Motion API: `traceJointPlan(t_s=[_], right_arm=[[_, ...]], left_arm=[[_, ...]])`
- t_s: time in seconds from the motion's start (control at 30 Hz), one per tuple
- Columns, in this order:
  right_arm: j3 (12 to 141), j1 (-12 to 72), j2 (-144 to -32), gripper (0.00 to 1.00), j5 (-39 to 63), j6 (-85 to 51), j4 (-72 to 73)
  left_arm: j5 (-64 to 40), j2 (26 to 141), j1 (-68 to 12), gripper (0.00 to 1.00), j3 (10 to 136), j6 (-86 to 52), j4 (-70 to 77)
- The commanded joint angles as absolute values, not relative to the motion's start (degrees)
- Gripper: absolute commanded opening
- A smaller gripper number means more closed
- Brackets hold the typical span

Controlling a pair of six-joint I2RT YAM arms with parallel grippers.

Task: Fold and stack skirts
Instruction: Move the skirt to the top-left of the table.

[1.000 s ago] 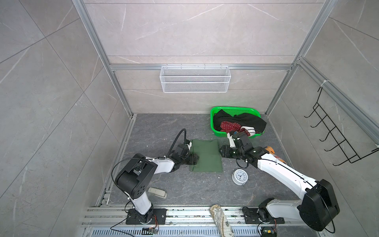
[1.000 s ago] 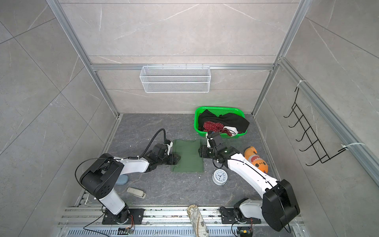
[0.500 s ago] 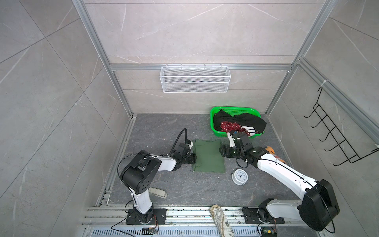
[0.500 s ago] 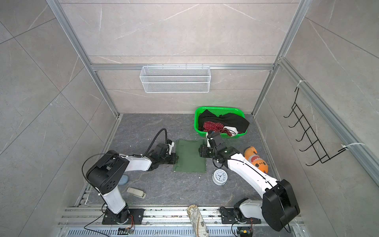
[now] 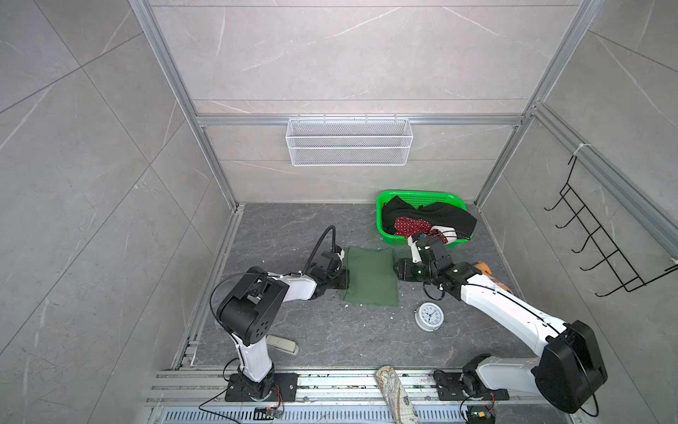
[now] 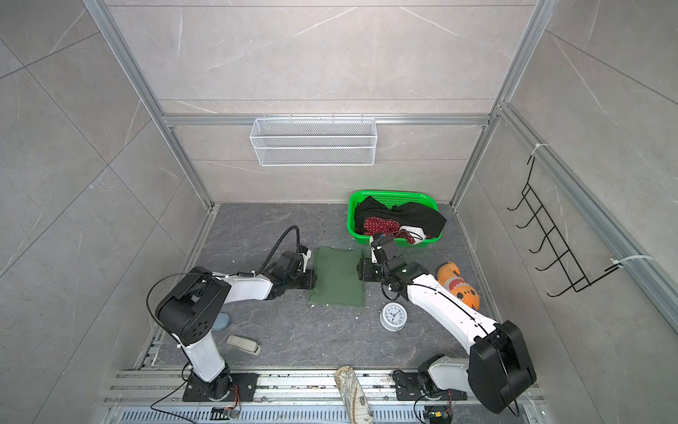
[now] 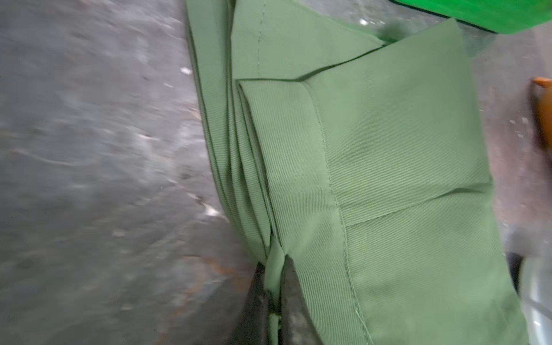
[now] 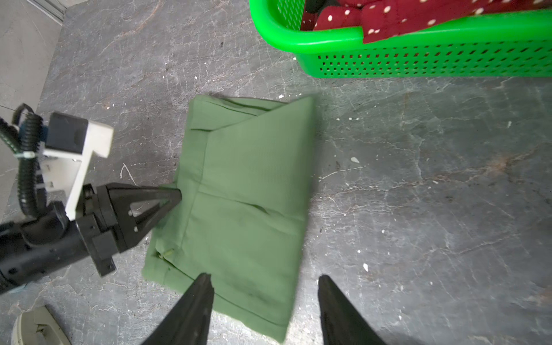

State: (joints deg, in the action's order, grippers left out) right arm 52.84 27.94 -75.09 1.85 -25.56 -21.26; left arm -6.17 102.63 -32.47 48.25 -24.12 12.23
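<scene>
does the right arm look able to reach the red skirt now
Probably yes. The right gripper is open and empty near the basket, and the red skirt lies exposed at its near rim; the black skirt covers only part.

red skirt [image 5: 407,224] part under black skirt [image 5: 440,216] | fish toy [image 5: 483,267] behind R arm [image 5: 495,304] | cloth roll [image 5: 398,402] cut btm edge
</scene>
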Motion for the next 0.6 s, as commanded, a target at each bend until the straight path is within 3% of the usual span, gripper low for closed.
traceJointPlan(t_s=[0.0,0.27,0.57], right_arm=[[54.4,27.6,-76.1,0.59,0.9,-24.1,-22.8],[55.9,27.7,-77.3,0.59,1.2,-23.8,-23.0],[56.1,27.7,-77.5,0.59,1.1,-23.7,-23.3]], left_arm=[[-1.8,100.1,-28.1,0.0,50.9,-18.7,3.0],[2.5,100.8,-19.7,0.0,62.9,-7.8,-13.6],[7.5,109.2,-12.8,0.0,79.7,-0.1,-26.0]])
